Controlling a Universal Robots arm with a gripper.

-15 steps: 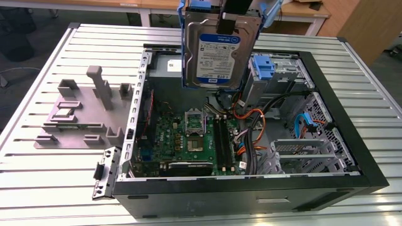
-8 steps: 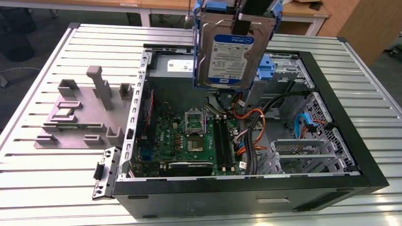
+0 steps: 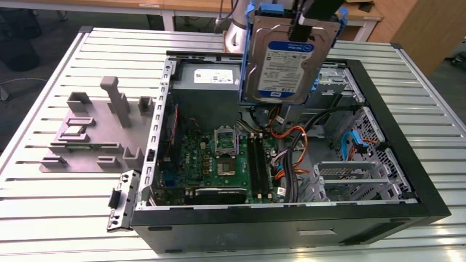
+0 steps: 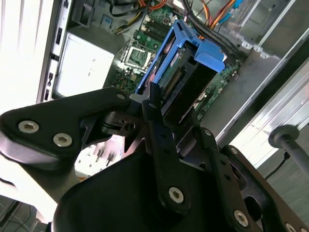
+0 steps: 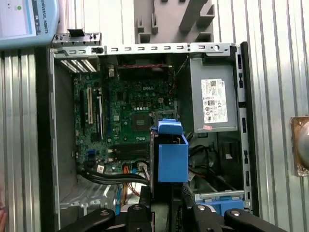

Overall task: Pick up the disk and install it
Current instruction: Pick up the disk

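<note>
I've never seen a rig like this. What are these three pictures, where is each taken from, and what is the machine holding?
The machine is one robot arm. Its end effector, the clamp at its tip, is shut on the disk, a silver hard drive in a blue carrier frame. The exterior view comes from a camera off the arm: it shows the disk held upright above an open computer case lying on a slatted metal table. Inside the case is the green motherboard; beside the case, at the exterior view's left, sits a grey plastic fixture. Both wrist views come from cameras riding on the arm, looking past the clamp and the disk's blue frame into the case.
</note>
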